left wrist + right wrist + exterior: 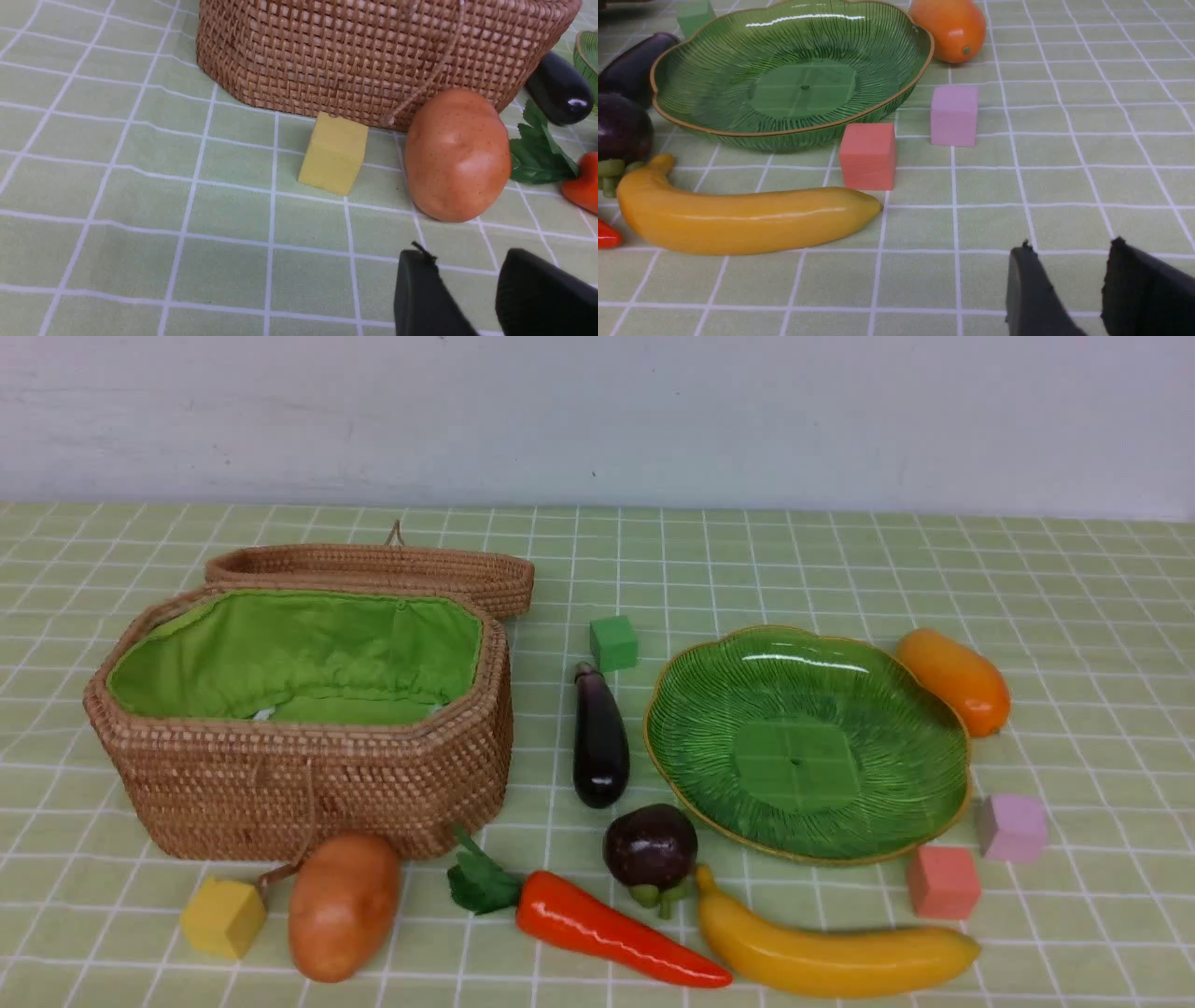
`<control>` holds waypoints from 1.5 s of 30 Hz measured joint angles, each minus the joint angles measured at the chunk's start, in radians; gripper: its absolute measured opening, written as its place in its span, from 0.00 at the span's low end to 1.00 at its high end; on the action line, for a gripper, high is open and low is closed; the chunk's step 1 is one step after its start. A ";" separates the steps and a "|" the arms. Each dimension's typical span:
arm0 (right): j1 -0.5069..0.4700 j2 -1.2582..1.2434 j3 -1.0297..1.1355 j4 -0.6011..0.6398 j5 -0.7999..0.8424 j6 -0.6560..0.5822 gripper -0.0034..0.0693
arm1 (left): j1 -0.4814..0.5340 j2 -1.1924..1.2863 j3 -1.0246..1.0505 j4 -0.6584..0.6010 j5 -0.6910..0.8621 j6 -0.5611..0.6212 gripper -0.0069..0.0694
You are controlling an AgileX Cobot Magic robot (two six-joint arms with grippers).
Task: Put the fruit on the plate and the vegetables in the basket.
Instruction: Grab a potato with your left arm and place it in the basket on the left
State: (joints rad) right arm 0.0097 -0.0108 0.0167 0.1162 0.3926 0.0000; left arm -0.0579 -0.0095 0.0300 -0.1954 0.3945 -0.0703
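- The table (1074, 616) is covered with a light green cloth marked with white squares.
- A plain white wall (597, 411) is seen behind the table.
- The basket (308, 775) is set on the left side. Its lid (373, 569) is laid open behind it, and its green lining is shown.
- The plate (709, 709) is set on the right side, flat on the cloth.
- The potato (344, 903) is laid just in front of the basket, with a yellow cube (222, 917) beside it.
- The red pepper (607, 933) is laid at the front, between the potato and the banana (831, 952).
- The eggplant (599, 737) is laid between the basket and the plate, with a green cube (613, 643) behind it.
- The mangosteen (651, 847) is placed just in front of the eggplant, by the banana's stem end.
- The mango (957, 679) is laid by the plate's far right edge.
- A red cube (943, 882) and a pink cube (1013, 827) are placed near the plate's right side.
- The left gripper (467, 261) is held low near the potato, with its fingers spread and empty.
- The right gripper (1069, 252) is held low over bare cloth, with its fingers spread and empty too.
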 joint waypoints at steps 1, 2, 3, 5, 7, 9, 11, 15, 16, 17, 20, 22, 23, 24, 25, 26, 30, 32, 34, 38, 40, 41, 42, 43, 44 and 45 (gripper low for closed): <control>0.000 0.000 0.000 0.000 0.000 0.000 0.38 | 0.000 0.000 0.000 0.000 0.000 0.000 0.40; 0.000 0.000 0.000 0.000 0.000 0.000 0.38 | 0.000 0.000 0.000 0.000 0.000 0.000 0.40; 0.000 0.000 0.000 0.000 0.000 0.000 0.38 | 0.000 0.000 0.000 0.000 0.000 0.000 0.40; 0.000 0.000 0.000 0.000 0.000 0.000 0.38 | 0.000 0.000 0.000 0.000 0.000 0.000 0.40; 0.000 0.000 0.000 0.000 0.000 0.000 0.38 | 0.000 0.000 0.000 0.000 0.000 0.000 0.40; 0.000 0.000 0.000 0.000 0.000 0.000 0.38 | 0.000 0.000 0.000 0.000 0.000 0.000 0.40; 0.000 0.000 0.000 0.000 0.000 0.000 0.38 | 0.000 0.000 0.000 0.000 0.000 0.000 0.40; 0.000 0.000 0.000 0.001 0.000 0.000 0.38 | 0.000 0.000 0.000 0.000 0.000 0.000 0.40; 0.000 0.000 0.000 0.001 0.000 0.000 0.38 | 0.000 0.000 0.000 0.000 0.000 0.000 0.40; 0.000 0.000 0.000 0.001 0.000 0.000 0.38 | 0.000 0.000 0.000 0.000 0.000 0.000 0.40; 0.000 0.000 0.000 0.001 0.000 0.000 0.38 | 0.000 0.000 0.000 0.000 0.000 0.000 0.40; 0.000 0.000 0.000 0.001 0.000 0.000 0.38 | 0.000 0.000 0.000 0.000 0.000 0.000 0.40; 0.000 0.000 0.000 0.001 0.000 0.000 0.38 | 0.000 0.000 0.000 0.000 0.000 0.000 0.40; 0.000 0.000 0.000 0.001 0.000 0.000 0.38 | 0.000 0.000 0.000 0.000 0.000 0.000 0.40; 0.000 0.000 0.000 0.001 0.000 0.000 0.38 | 0.000 0.000 0.000 0.000 0.000 0.000 0.40; 0.000 0.000 0.000 0.001 0.000 0.000 0.38 | 0.000 0.000 0.000 0.000 0.000 0.000 0.40; 0.000 0.000 0.000 0.001 0.000 0.000 0.38 | 0.000 0.000 0.000 0.001 -0.004 0.001 0.40; 0.000 0.000 0.000 0.001 0.000 0.000 0.38 | 0.000 0.000 0.000 0.005 -0.037 0.005 0.40; 0.000 0.000 0.000 0.001 0.000 0.000 0.38 | 0.000 0.000 0.000 -0.027 -0.102 -0.010 0.40; 0.000 0.000 0.000 0.001 0.000 0.000 0.38 | 0.000 0.000 0.000 -0.211 -0.256 -0.119 0.40; 0.000 0.000 0.000 0.001 0.000 0.000 0.38 | 0.000 0.000 0.000 -0.315 -0.322 -0.173 0.40; 0.000 0.000 0.000 0.001 0.000 0.000 0.38 | 0.000 0.000 0.000 -0.337 -0.335 -0.182 0.40; 0.000 0.000 0.000 0.001 0.000 0.000 0.38 | 0.000 0.000 0.000 -0.402 -0.378 -0.202 0.40; 0.000 0.000 0.000 0.001 0.000 0.000 0.38 | 0.000 0.000 0.000 -0.450 -0.421 -0.209 0.40; 0.000 0.000 0.000 0.001 0.000 0.000 0.38 | 0.000 0.000 0.000 -0.469 -0.442 -0.209 0.40; 0.000 0.000 0.000 0.001 0.000 0.000 0.38 | 0.000 0.000 0.000 -0.488 -0.459 -0.209 0.40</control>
State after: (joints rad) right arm 0.0097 -0.0108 0.0167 0.1169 0.3926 0.0000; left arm -0.0579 -0.0095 0.0300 -0.6839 -0.0642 -0.2798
